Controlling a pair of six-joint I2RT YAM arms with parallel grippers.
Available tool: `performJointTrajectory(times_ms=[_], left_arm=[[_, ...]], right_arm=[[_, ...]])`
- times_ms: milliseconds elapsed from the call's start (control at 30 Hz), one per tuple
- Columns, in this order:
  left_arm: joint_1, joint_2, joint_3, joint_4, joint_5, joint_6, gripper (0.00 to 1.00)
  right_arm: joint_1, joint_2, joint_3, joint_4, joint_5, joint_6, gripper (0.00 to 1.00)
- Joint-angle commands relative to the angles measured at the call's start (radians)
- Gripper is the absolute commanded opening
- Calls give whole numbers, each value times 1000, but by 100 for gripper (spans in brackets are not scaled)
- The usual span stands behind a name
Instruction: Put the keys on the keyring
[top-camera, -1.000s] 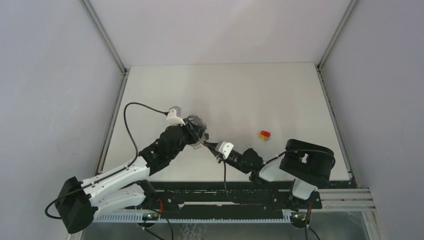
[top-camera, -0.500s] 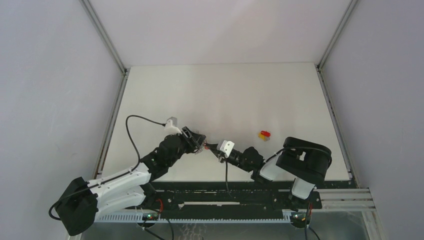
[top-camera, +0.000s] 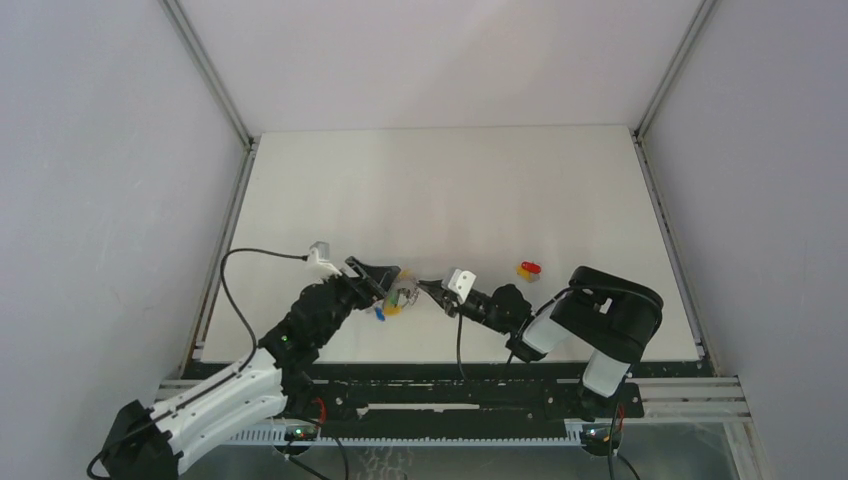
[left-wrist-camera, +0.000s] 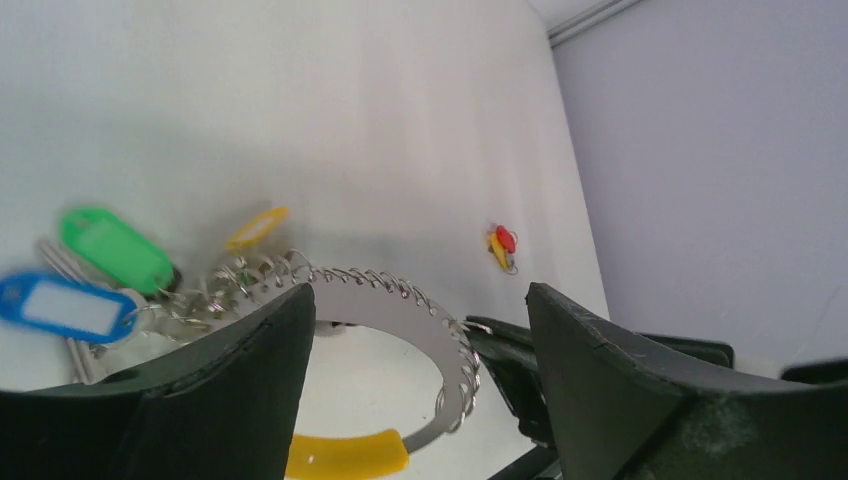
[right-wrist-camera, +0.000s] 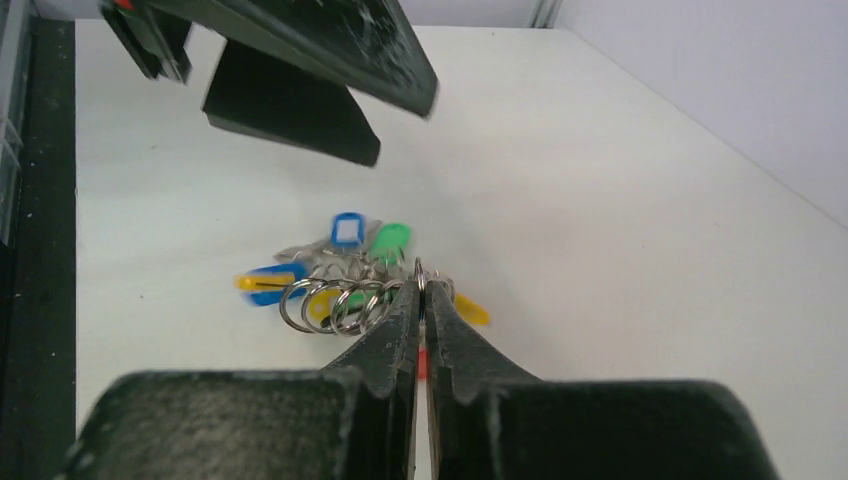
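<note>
**Right hand (top-camera: 428, 288) (right-wrist-camera: 420, 291) pinches keyring (top-camera: 400, 298) (left-wrist-camera: 400, 312) (right-wrist-camera: 340, 300), left hand (top-camera: 388, 288) open**

The right hand is clamped on the keyring's metal rim, near the surface's (top-camera: 450, 190) front edge. The left hand's jaws gape close beside it. The red and yellow keys (top-camera: 529, 270) (left-wrist-camera: 502, 245) lie together, well away from the keyring.

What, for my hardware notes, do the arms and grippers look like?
The left arm and right arm mix white links with black joints; a black cable runs to each white wrist housing. The left gripper and right gripper have black tapering fingers.
</note>
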Motion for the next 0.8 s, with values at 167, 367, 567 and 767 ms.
performJointTrajectory(times_ms=[167, 367, 567, 767], left_arm=[[17, -220, -139, 206, 86, 454, 82], [57, -96, -157, 392, 232, 656, 79], [190, 113, -113, 586, 438, 648, 67], [192, 304, -47, 667, 582, 715, 57]], right_arm=[[-98, -22, -4, 55, -180, 57, 0], [-179, -35, -4, 42, -361, 83, 0], [-250, -30, 6, 32, -471, 98, 0], [-284, -2, 40, 31, -539, 111, 0]])
